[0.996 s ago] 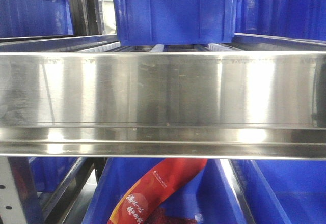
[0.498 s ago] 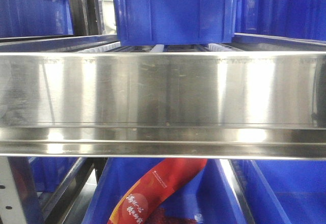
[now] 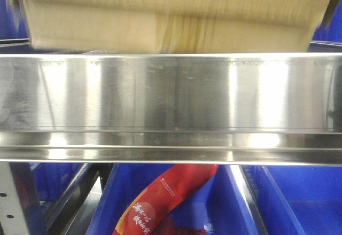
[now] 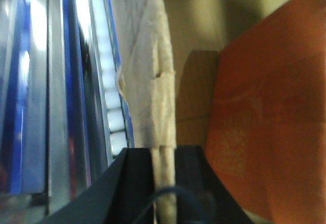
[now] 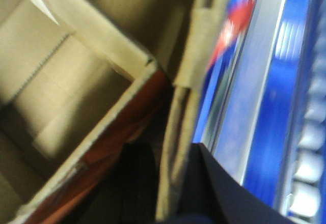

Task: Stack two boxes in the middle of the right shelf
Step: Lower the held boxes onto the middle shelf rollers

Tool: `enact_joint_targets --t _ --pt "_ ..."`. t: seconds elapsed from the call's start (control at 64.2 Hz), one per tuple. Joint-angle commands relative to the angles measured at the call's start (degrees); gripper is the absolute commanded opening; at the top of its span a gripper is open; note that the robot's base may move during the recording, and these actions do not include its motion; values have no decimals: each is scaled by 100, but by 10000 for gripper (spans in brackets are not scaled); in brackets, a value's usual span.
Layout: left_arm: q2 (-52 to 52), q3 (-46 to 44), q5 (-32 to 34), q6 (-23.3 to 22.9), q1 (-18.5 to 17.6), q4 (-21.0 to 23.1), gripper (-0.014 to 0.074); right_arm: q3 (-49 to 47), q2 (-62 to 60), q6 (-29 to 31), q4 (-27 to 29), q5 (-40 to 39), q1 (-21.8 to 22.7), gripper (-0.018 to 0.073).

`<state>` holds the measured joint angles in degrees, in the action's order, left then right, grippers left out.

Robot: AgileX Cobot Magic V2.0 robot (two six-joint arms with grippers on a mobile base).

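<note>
Above the shelf point(image 3: 171, 96) lip, the box point(image 3: 171, 16) is held crosswise, each end wall pinched by a hand: left hand point(image 4: 164, 163), right hand point(image 5: 173, 158); shelf lies just below.

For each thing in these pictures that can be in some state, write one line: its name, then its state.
cardboard carton: raised behind the shelf lip, blurred, flaps open.
left tool: shut on a carton wall.
right tool: shut on a carton wall.
shelf: front lip bare and shiny.
red packet: lying tilted in a blue bin below the shelf.
</note>
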<state>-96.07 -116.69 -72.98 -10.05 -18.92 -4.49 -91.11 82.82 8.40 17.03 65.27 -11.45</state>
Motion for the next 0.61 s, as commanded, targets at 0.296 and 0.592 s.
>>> enact_joint_targets --t 0.296,0.592 --pt "-80 -45 302 58 36 -217 527 34 105 111 -68 -23 34 407" --pt "151 -45 302 58 36 -151 457 24 -170 111 -137 -317 34 477"
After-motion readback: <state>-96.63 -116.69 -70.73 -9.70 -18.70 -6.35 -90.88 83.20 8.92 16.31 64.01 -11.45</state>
